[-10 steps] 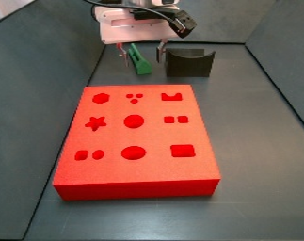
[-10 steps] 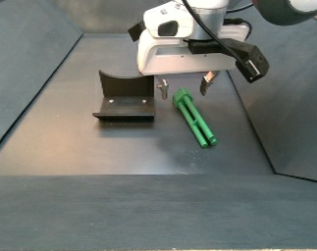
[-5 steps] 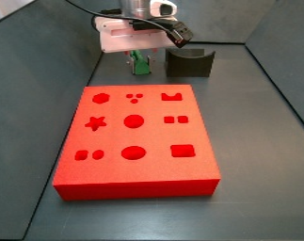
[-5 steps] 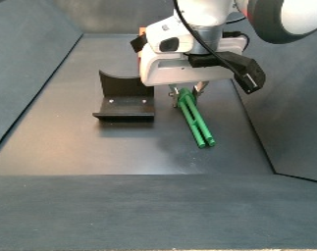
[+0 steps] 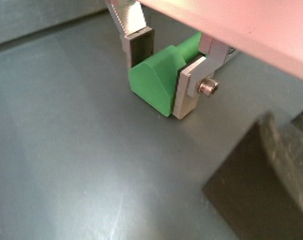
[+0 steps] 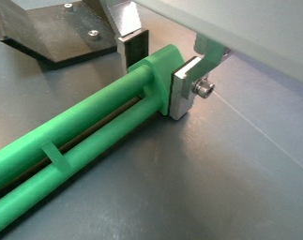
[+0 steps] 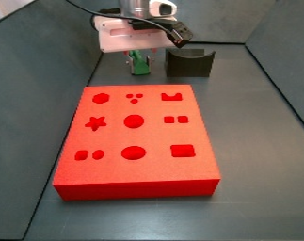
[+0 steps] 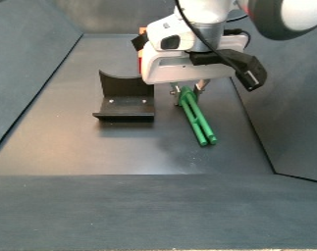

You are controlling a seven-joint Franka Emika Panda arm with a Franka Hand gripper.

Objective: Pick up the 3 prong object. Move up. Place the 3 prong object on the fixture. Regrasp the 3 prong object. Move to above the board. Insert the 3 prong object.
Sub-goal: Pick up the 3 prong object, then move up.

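The green 3 prong object (image 8: 195,119) lies flat on the dark floor beside the fixture (image 8: 122,98). My gripper (image 8: 182,91) is lowered over its far end, fingers on either side. In both wrist views the peg (image 5: 158,82) (image 6: 79,131) sits between the silver fingers of the gripper (image 5: 164,75) (image 6: 158,73); both fingers press on it. The jaws have closed on it. The red board (image 7: 136,141) lies nearer the front, with the gripper (image 7: 139,58) behind its far edge.
The fixture (image 7: 188,62) stands just beside the peg (image 7: 139,65), close to the gripper's side. Grey walls enclose the floor behind and on both sides. The fixture also shows in the wrist views (image 6: 53,28) (image 5: 273,178).
Since a second ago the gripper has come down over the end of the green peg, so its fingers now straddle it. Over the last half second the jaws closed on the peg.
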